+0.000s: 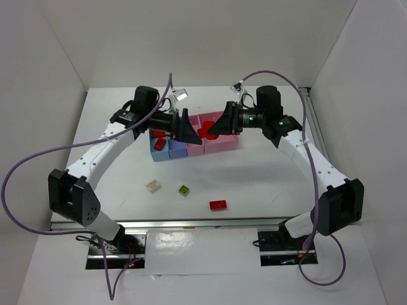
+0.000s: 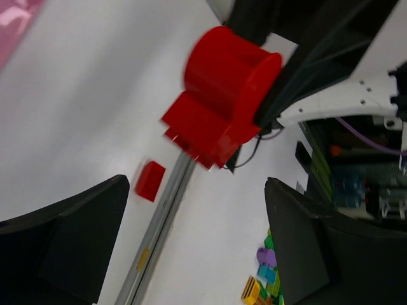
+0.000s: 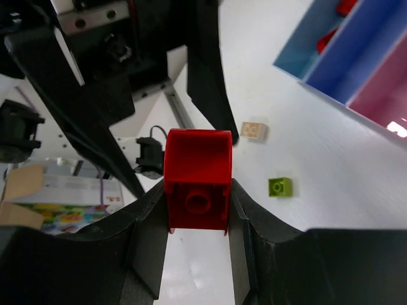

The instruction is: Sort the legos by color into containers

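My right gripper (image 3: 198, 213) is shut on a big red lego (image 3: 198, 183), held in the air over the containers (image 1: 219, 143). In the top view the same red lego (image 1: 205, 131) hangs between my right gripper (image 1: 215, 126) and my left gripper (image 1: 185, 129). The left gripper (image 2: 196, 190) stands wide open and holds nothing; it faces the held red lego (image 2: 224, 95). Red legos (image 1: 158, 135) lie in the light blue bin (image 1: 158, 150). On the table lie a cream lego (image 1: 153, 186), a lime green lego (image 1: 184, 190) and a small red lego (image 1: 218, 204).
The darker blue bin (image 1: 176, 151) and a pink bin (image 1: 194, 149) sit between the light blue and the wider pink one. A metal rail (image 1: 191, 223) runs along the table's near edge. Beyond the edge lies a pile of coloured bricks (image 2: 264, 283). White walls enclose the table.
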`<state>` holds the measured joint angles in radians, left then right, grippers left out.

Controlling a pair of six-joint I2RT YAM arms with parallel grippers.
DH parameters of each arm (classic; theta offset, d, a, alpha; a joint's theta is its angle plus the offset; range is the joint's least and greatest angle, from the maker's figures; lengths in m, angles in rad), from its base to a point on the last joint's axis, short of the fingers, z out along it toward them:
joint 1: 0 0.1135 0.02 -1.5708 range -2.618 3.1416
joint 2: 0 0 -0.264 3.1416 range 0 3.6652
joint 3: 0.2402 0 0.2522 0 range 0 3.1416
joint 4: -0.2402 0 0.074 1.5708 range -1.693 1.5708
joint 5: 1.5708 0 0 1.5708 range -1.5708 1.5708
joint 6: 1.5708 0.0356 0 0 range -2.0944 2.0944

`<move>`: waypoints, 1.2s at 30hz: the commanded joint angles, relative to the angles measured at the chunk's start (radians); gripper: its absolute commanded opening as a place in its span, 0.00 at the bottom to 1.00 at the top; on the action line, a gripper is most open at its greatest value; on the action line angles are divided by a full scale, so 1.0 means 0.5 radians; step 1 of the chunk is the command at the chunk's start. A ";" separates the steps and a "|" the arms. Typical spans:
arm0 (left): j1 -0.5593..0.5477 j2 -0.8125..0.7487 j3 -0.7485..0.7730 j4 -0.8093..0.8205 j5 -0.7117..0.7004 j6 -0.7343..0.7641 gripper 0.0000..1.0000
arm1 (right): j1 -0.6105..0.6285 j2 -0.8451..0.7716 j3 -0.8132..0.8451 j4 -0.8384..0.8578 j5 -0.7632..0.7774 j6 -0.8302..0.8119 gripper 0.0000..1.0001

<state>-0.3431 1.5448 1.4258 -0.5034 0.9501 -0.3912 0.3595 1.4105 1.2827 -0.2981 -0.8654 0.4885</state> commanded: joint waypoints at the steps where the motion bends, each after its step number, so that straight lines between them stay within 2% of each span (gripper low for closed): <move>1: -0.074 -0.046 -0.023 0.279 0.251 0.006 1.00 | -0.013 -0.002 0.027 0.262 -0.254 0.118 0.20; 6: -0.075 -0.046 -0.093 0.610 0.444 -0.162 0.98 | -0.013 0.020 0.048 0.265 -0.331 0.118 0.20; 13: -0.075 -0.046 -0.130 0.856 0.545 -0.285 0.82 | -0.013 0.020 -0.022 0.390 -0.374 0.235 0.20; 17: -0.075 -0.046 -0.182 0.982 0.606 -0.362 0.71 | 0.005 0.038 -0.022 0.317 -0.374 0.189 0.20; 20: -0.075 -0.046 -0.182 0.982 0.588 -0.362 0.43 | 0.005 0.038 -0.004 0.234 -0.356 0.143 0.20; 21: -0.075 -0.046 -0.182 0.949 0.588 -0.344 0.31 | -0.013 0.057 -0.004 0.198 -0.337 0.119 0.20; 22: -0.075 -0.046 -0.164 0.854 0.588 -0.316 0.05 | -0.032 0.057 -0.004 0.106 -0.307 0.067 0.20; 23: -0.056 -0.046 -0.140 0.768 0.561 -0.243 0.00 | -0.050 0.057 0.015 0.072 -0.282 0.066 0.20; 25: 0.020 -0.046 -0.164 0.639 0.542 -0.212 0.00 | -0.136 -0.001 0.015 0.044 -0.251 0.045 0.20; 27: 0.109 -0.128 -0.317 0.605 0.515 -0.184 0.00 | -0.234 -0.041 -0.031 0.044 -0.205 0.045 0.20; 30: 0.226 -0.147 -0.366 0.257 0.261 -0.012 0.00 | -0.283 -0.066 -0.031 -0.039 -0.092 0.005 0.20; 32: 0.312 -0.108 -0.257 0.026 0.000 0.061 0.00 | -0.302 -0.066 -0.031 -0.094 0.021 -0.016 0.20; 33: 0.312 -0.071 -0.204 -0.185 -0.332 0.061 0.00 | -0.302 -0.066 -0.013 -0.124 0.070 -0.041 0.20; 36: 0.312 0.082 -0.054 -0.386 -0.959 -0.067 0.00 | -0.253 -0.048 0.005 -0.189 0.285 -0.059 0.20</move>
<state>-0.1814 1.5356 1.3128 -0.5201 0.8295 -0.4248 0.2119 1.4158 1.2678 -0.3393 -0.8452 0.4953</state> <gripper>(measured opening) 0.458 0.440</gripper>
